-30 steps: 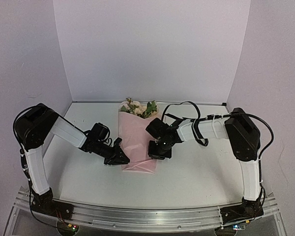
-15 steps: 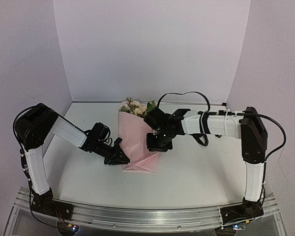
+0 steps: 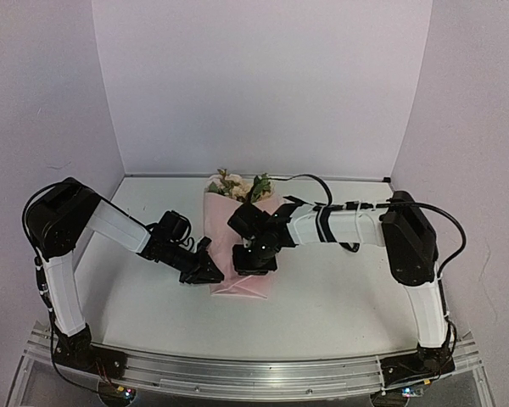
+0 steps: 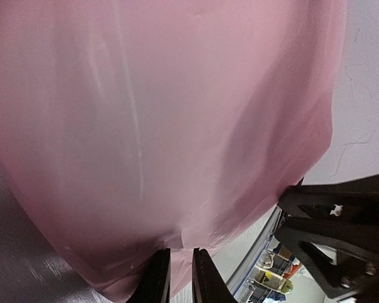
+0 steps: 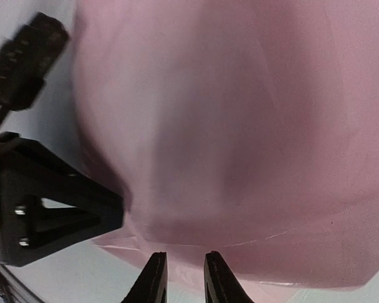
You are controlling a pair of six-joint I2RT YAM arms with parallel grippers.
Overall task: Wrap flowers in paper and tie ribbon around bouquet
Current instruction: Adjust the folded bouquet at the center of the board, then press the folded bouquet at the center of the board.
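The bouquet lies in the middle of the table: cream and pink flowers [image 3: 237, 185] stick out of the far end of a cone of pink paper [image 3: 223, 229]. My left gripper [image 3: 208, 270] is at the cone's near left edge. Its fingers [image 4: 156, 278] stand almost together, with a fold of the paper [image 4: 145, 126] pinched between them. My right gripper [image 3: 254, 261] hangs over the cone's lower middle, its jaws a little apart above the paper [image 5: 240, 126] and nothing in them. The ribbon is out of view.
The bouquet rests on the white table [image 3: 339, 288], which has walls on three sides. A metal rail [image 3: 254, 373] runs along the near edge. The two grippers are close together, the left gripper [image 5: 44, 214] showing in the right wrist view.
My right arm has swung from the cone's right edge leftward over its middle, and its jaws have parted. The left gripper and the bouquet have stayed put.
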